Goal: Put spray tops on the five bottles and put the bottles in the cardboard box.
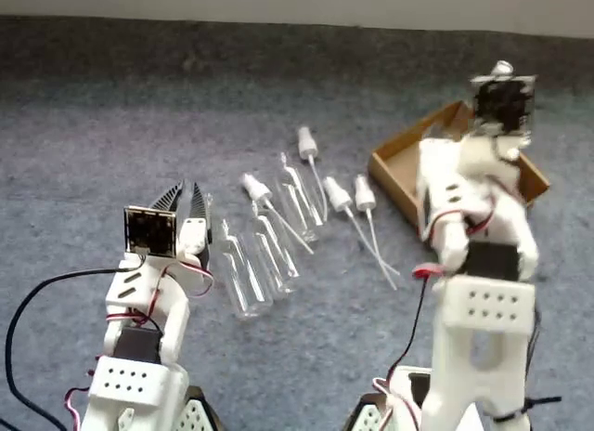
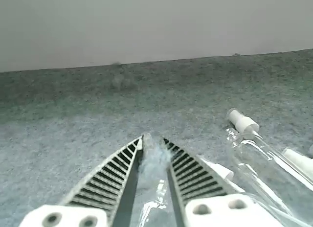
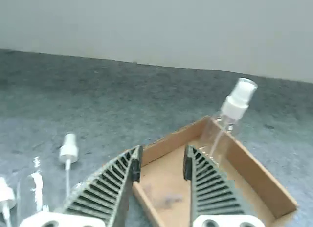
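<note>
Clear, slim bottles [image 1: 243, 280] lying mid-table among white spray tops [image 1: 338, 195] with long thin tubes. Shallow brown cardboard box [image 1: 399, 162] toward the table's far right edge, one capped bottle [image 3: 222, 126] inside. Left end effector [image 1: 186, 195] barely parted, empty. Right end effector [image 3: 162, 158] well parted above the box, empty.

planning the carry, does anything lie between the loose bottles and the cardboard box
Yes. Loose spray tops lie on the carpet between the bottles and the cardboard box, and the right gripper hangs over the box, jaws open.
</note>
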Action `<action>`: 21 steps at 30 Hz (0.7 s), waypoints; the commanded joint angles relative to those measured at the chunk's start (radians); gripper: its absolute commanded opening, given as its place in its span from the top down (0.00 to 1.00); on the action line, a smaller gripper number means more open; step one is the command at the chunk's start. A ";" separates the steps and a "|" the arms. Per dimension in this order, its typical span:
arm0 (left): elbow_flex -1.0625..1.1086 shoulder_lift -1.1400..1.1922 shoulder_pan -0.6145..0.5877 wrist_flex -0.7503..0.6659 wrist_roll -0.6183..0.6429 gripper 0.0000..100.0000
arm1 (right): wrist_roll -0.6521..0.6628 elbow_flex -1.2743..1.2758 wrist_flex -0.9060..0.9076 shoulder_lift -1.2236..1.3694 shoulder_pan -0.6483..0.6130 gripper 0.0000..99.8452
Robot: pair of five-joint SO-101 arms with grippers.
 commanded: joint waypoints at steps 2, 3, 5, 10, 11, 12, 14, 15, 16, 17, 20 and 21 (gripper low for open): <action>0.027 -0.010 -0.062 0.041 -0.011 0.99 | 0.012 0.117 0.058 -0.196 -0.131 0.89; 0.027 -0.010 -0.073 0.058 -0.011 0.99 | 0.012 0.128 0.097 -0.208 -0.154 0.89; 0.016 -0.010 -0.084 0.120 -0.011 0.99 | 0.015 0.093 0.171 -0.202 -0.205 0.89; -0.137 -0.010 -0.085 0.437 -0.014 0.99 | 0.103 -0.028 0.300 -0.070 -0.320 0.89; -0.179 -0.010 -0.085 0.511 -0.015 0.99 | 0.109 -0.059 0.325 -0.027 -0.338 0.89; -0.216 -0.010 -0.085 0.577 -0.015 0.99 | 0.114 -0.094 0.348 0.021 -0.354 0.89; -0.265 -0.010 -0.087 0.658 -0.017 0.99 | 0.115 -0.174 0.390 0.130 -0.378 0.89; -0.277 -0.010 -0.093 0.672 -0.017 0.99 | 0.115 -0.219 0.410 0.189 -0.390 0.89; -0.278 -0.010 -0.108 0.674 -0.017 0.99 | 0.115 -0.263 0.427 0.251 -0.401 0.89; -0.275 -0.010 -0.127 0.674 -0.017 0.99 | 0.115 -0.312 0.444 0.311 -0.412 0.89; -0.277 -0.010 -0.225 0.672 -0.017 0.99 | 0.117 -0.478 0.513 0.498 -0.444 0.86; -0.277 -0.010 -0.268 0.672 -0.017 0.99 | 0.117 -0.539 0.541 0.558 -0.453 0.83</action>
